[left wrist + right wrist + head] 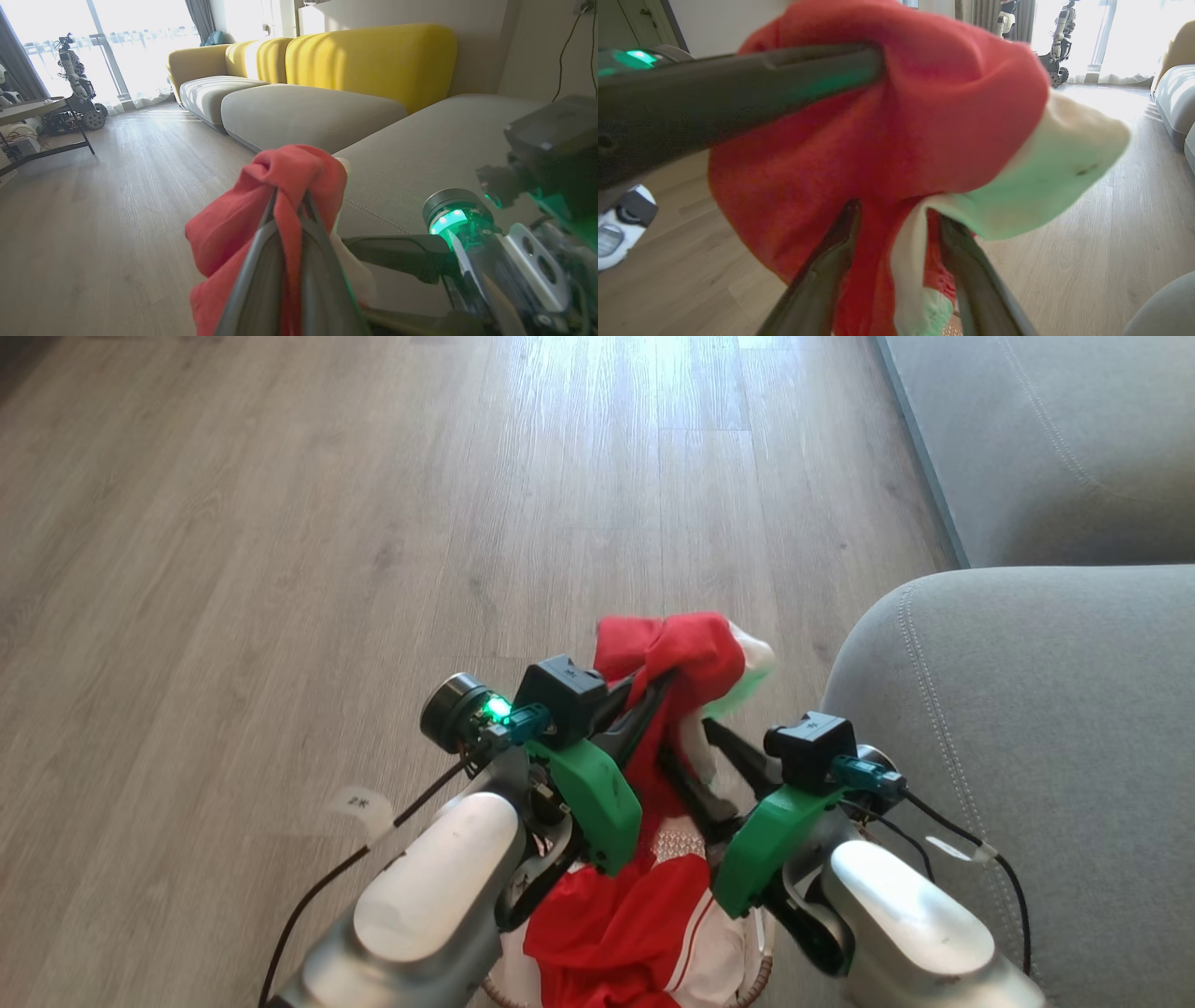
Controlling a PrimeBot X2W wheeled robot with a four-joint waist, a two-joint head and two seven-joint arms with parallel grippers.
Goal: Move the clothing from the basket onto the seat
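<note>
Clothing (pixel 686 658): one red garment is raised above the basket (pixel 758 980), its bunched top clamped in the left gripper (pixel 658 686). More red-and-white fabric lies in the basket. Right gripper (pixel 896 212): jaws apart, straddling a hanging fold. Seat (pixel 1027 709): rounded edge just right of the arms. Floor (pixel 373 523): open ahead and leftward. Left wrist view adds yellow backrests (pixel 369 60); head view gives the basket rim.

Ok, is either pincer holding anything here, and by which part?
Left pincer pinches the red garment by a bunched upper fold; right pincer straddles its hanging part, jaws apart.
</note>
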